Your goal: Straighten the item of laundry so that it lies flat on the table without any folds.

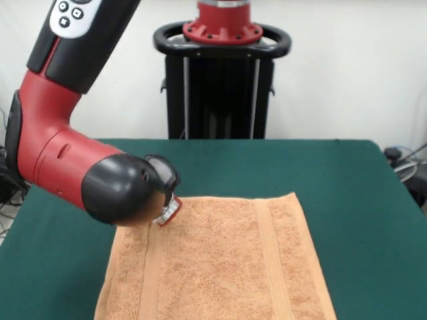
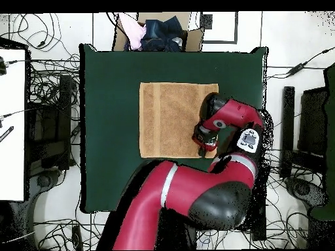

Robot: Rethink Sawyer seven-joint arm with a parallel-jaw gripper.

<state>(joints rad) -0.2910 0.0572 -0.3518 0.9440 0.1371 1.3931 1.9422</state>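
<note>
The item of laundry [image 1: 220, 267] is an orange-tan towel spread on the green table [image 1: 347, 200], with two woven bands running along its length. It looks flat where I can see it. In the overhead view the towel [image 2: 171, 119] is a neat rectangle in the middle of the table [image 2: 108, 131]. My gripper [image 1: 167, 212] is steeply tilted at the towel's far left corner in the front view, and the arm's black wrist hides that corner. From overhead the gripper [image 2: 207, 141] is over the towel's lower right corner. Its tip is hidden.
A cardboard box [image 2: 157, 31] holding dark and pink clothes stands beyond the table's top edge in the overhead view. Cables lie on the floor all round the table. Green tabletop shows on both sides of the towel.
</note>
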